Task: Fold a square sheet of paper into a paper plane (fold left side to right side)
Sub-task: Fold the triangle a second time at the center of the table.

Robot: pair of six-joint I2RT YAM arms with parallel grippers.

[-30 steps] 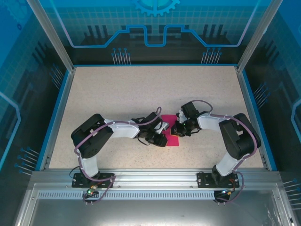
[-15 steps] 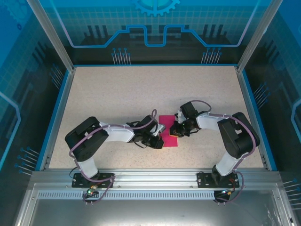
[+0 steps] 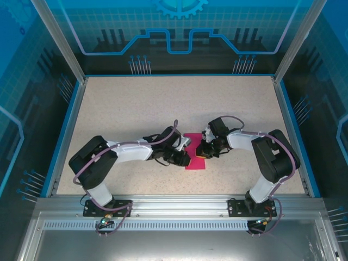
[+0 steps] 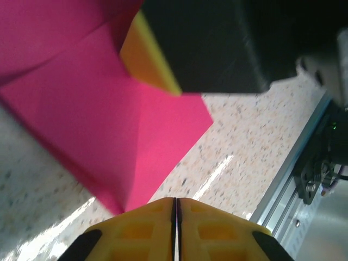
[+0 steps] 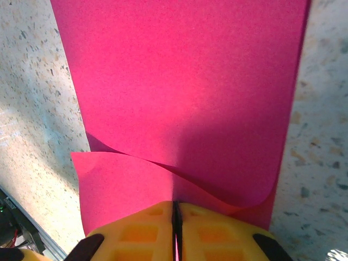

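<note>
The square sheet of paper point(image 3: 197, 163) is seen on the speckled surface point(image 3: 136, 103), in the near half and about midway between left and right. From above it is shown as a folded magenta-pink shape, longer from near to far than from left to right. It is flanked by the two hands: the left hand point(image 3: 186, 158) is placed at its left edge and the right hand point(image 3: 203, 151) over its right part.

In the left wrist view, the yellow fingers point(image 4: 147, 231) of the left hand are pressed together, and nothing is seen in the seam between them. A pointed corner of the paper point(image 4: 109, 125) ends just beside the fingertips; whether it is touched by them cannot be told. A crease is seen across the paper, and a yellow finger point(image 4: 151, 62) of the right hand is seen over it. A metal rail point(image 4: 304, 157) is seen at the near edge.

In the right wrist view, the right hand point(image 5: 176, 217) is clamped on the paper point(image 5: 179, 81). An upper layer is curled up from the flat layer beneath and drawn into the seam between the fingers. The rest of the sheet is laid flat on the surface.
</note>
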